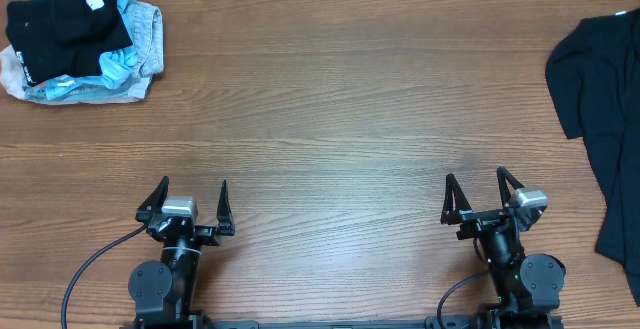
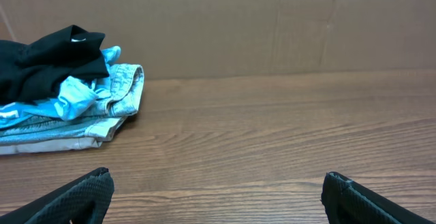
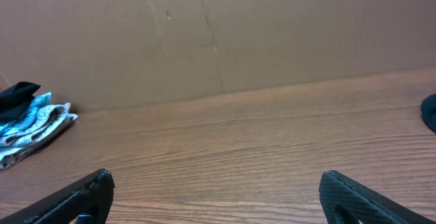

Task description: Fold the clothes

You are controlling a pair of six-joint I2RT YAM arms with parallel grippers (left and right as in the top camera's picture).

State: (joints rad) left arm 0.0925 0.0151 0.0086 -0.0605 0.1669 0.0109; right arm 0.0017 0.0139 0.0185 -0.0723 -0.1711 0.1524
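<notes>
Clothes (image 1: 608, 119), black and loosely spread, lie at the worktop's (image 1: 350, 99) right edge. At its near edge, the left gripper (image 1: 193, 183) and right gripper (image 1: 475, 175) have jaws wide and empty.

The left wrist view shows a garment pile (image 2: 68, 101) at the worktop's far-left corner.

In the right wrist view, only a black edge of the clothes shows at the worktop's right.

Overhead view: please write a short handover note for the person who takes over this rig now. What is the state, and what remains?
The left end effector is open and empty, near the front of the table.
The right end effector is open and empty too.
The black garment lies unfolded at the right edge, partly out of view.
The pile sits at the far left, a black piece on top.
Done: no fold on the black garment.
Left: reach it, spread it, fold it.
</notes>
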